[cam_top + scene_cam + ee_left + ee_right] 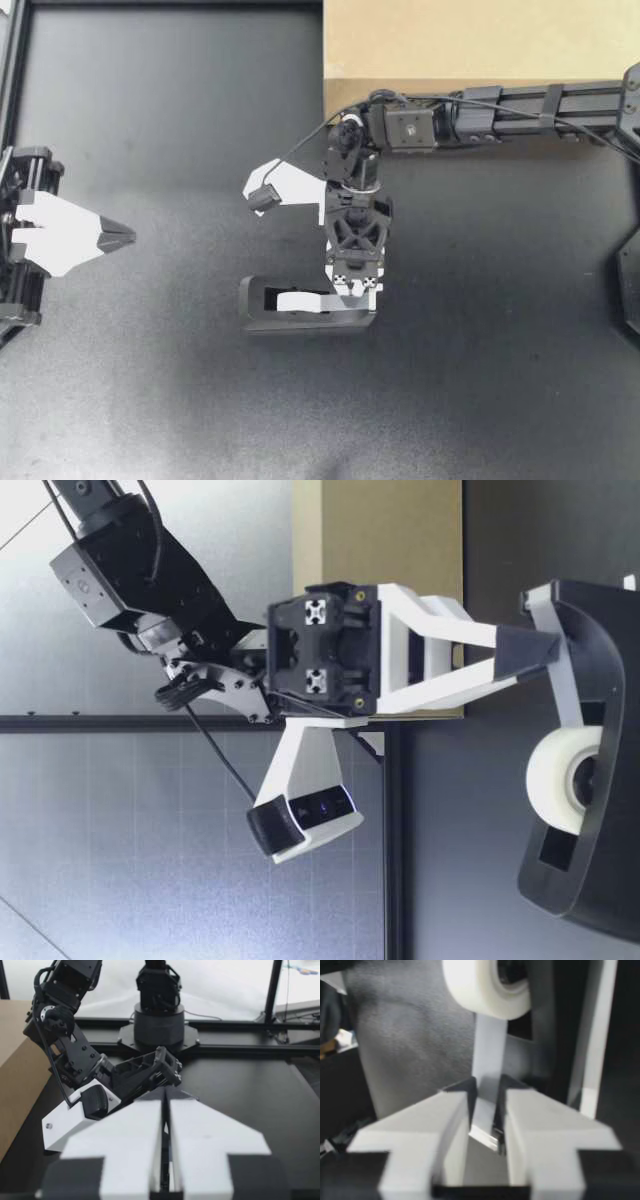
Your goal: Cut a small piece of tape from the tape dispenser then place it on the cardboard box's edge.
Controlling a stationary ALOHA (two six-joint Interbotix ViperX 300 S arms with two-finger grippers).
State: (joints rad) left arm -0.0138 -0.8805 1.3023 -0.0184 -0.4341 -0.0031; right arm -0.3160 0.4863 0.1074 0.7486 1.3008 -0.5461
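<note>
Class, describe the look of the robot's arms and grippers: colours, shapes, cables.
Both arms are black: boxy motor blocks and slotted bars. The left gripper and right gripper each have two white wedge-shaped fingers with dark tips. A black cable loops along the right arm.

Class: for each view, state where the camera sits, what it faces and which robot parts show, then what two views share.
Top: overhead, looking straight down; shows left gripper, right gripper at the tape dispenser.
Low: table height, looking across at tape dispenser and tape roll; right gripper shows.
Left wrist: along the shut left gripper toward the right arm.
Right wrist: along the right gripper, closing on the tape strip.
Shared: top and low both show the cardboard box.
</note>
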